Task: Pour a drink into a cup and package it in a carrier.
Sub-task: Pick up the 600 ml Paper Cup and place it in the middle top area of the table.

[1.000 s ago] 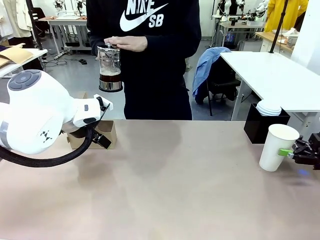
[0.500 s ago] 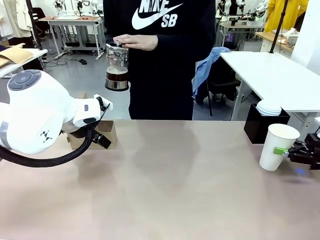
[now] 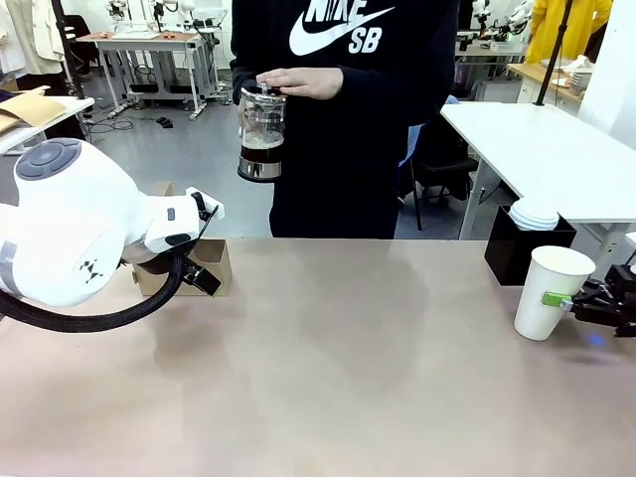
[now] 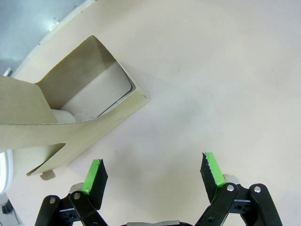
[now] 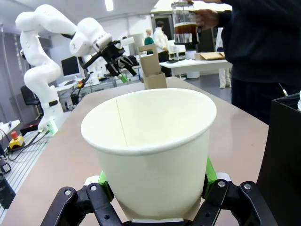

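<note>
The drink (image 3: 261, 151), a dark brown liquid, is unpoured in a clear glass jar (image 3: 262, 119), so I judge the task barely begun: pouring, lidding and loading are all left. From the left, my left gripper (image 4: 154, 170) hangs with jaws wide and empty, just beside the brown cardboard carrier (image 4: 33, 106) at the table's (image 3: 328, 378) left side. At centre, a person's hand (image 3: 298, 81) holds the jar by its top, in the air beyond the table's far edge. Their dark sweatshirt (image 3: 343, 149) reads "NIKE SB" in white over a swoosh, with the top of the letters cut off. At right, the white paper cup (image 3: 552, 290) stands upright, empty and lidless, well apart from the carrier. My right gripper (image 5: 157, 183) is clamped halfway up its wall, green pads on both sides. I read no print on the cup.
</note>
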`<action>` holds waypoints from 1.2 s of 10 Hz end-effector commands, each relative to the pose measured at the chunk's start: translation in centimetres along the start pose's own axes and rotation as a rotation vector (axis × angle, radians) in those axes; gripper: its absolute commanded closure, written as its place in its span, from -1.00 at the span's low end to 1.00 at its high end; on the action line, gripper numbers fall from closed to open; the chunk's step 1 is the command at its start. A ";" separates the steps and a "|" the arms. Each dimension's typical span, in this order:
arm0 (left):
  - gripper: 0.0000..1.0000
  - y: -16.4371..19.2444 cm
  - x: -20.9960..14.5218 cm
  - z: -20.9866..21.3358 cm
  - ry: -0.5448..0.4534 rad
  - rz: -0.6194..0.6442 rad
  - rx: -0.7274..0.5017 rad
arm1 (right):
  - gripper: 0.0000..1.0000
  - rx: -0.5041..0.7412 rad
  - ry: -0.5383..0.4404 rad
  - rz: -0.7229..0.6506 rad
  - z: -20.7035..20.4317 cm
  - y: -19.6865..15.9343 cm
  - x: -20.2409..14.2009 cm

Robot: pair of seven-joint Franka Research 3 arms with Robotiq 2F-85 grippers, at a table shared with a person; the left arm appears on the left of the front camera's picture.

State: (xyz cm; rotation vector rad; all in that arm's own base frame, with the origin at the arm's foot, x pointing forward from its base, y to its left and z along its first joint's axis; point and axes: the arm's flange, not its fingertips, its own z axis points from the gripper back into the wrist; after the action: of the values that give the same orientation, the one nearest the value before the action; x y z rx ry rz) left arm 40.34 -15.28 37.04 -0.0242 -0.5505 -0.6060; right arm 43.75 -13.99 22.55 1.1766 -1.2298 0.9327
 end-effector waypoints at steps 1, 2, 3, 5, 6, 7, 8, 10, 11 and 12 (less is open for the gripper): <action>-1.00 0.1 0.0 0.0 0.000 0.002 -0.001 | -0.61 -0.075 0.006 0.040 -1.5 1.6 2.5; -1.00 0.1 0.0 0.0 0.000 0.002 -0.001 | -0.61 -0.184 0.050 0.020 -3.1 2.5 4.7; -1.00 0.1 0.0 0.0 0.000 0.002 -0.001 | -0.61 -0.214 0.050 0.034 -4.9 3.0 6.8; -1.00 0.1 0.0 0.0 0.000 0.002 -0.001 | -0.61 -0.249 -0.016 0.006 -9.6 3.9 10.6; -1.00 0.1 0.0 0.0 0.000 0.002 -0.001 | -0.61 -0.245 -0.027 0.024 -12.0 3.9 12.1; -1.00 0.1 0.0 0.0 0.000 0.002 -0.001 | -0.61 -0.238 -0.035 0.039 -14.8 3.3 13.2; -1.00 0.1 0.0 0.0 0.000 0.002 -0.001 | -0.61 -0.248 -0.041 0.080 -18.4 1.9 13.8; -1.00 0.1 0.0 0.0 0.000 0.002 -0.001 | -0.61 -0.321 -0.076 0.066 -24.3 -1.6 12.3; -1.00 0.1 0.0 0.0 0.000 0.002 -0.001 | -0.61 -0.337 -0.093 0.062 -26.5 -3.0 11.3; -1.00 0.1 0.0 0.0 0.000 0.002 -0.001 | -0.61 -0.352 -0.098 0.072 -28.6 -4.0 10.0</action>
State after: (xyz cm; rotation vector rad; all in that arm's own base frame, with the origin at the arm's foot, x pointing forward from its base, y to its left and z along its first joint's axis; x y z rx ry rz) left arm 40.35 -15.26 37.01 -0.0234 -0.5498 -0.6057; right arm 52.56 11.67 34.36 0.9635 -1.4072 0.6939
